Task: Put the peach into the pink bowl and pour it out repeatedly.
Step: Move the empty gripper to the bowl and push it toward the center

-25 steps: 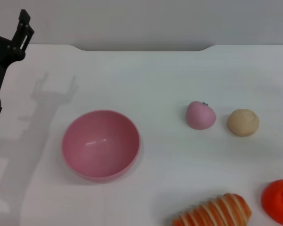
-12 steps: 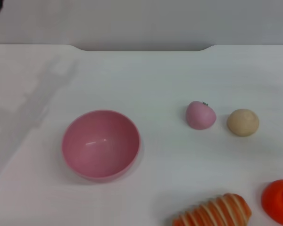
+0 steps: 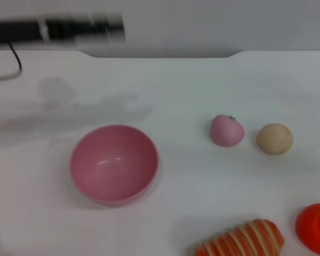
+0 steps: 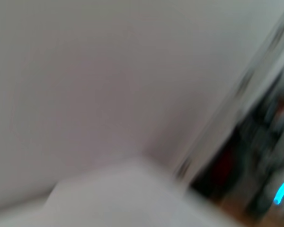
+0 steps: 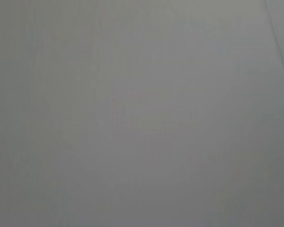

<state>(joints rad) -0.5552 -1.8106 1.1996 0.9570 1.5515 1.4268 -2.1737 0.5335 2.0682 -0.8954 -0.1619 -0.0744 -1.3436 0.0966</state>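
Now left arm [image 3: 56, 30] is sweeping across the upper left – prob. reaching in, fingers too blurred to tell. Peach [image 3: 226, 130] is sitting right of centre, w/ pink bowl [image 3: 114, 164] lying empty – unchanged.

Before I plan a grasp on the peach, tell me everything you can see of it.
The peach is a small, round, pink toy fruit with a smooth matte skin and a tiny dark-green stem mark at its upper right. It rests on the white table, whole and unheld. It sits right of the pink bowl, outside it and apart from it. A tan ball lies close on its right, with a gap between them. Nothing but the table touches it, and no gripper is near.
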